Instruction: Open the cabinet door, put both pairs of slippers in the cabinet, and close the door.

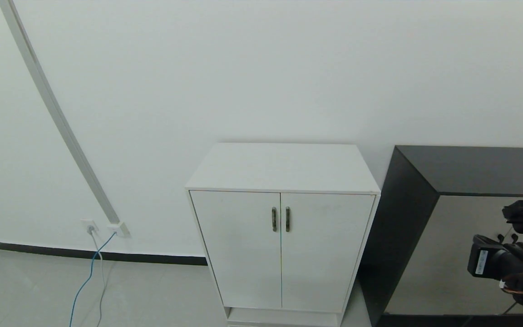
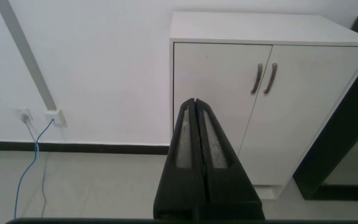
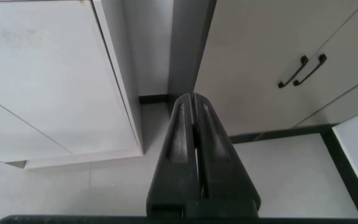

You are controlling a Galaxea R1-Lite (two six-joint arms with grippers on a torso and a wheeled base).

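You're looking at the white cabinet [image 1: 282, 168] sitting against the far wall, middle of the scene; both its doors [image 1: 243, 245] are sitting flush and closed, the two dark handles [image 1: 281, 219] hanging side by side at the centre seam; a black unit [image 1: 402, 218] is standing just beside it on the right; a wall socket [image 1: 90, 225] is trailing a blue cable [image 1: 84, 281] onto the floor off to the left; your left gripper [image 2: 195, 109] is hovering in front of the cabinet, apart from it, fingers pressed together on nothing; your right gripper [image 3: 195, 102] is clenched the same way.
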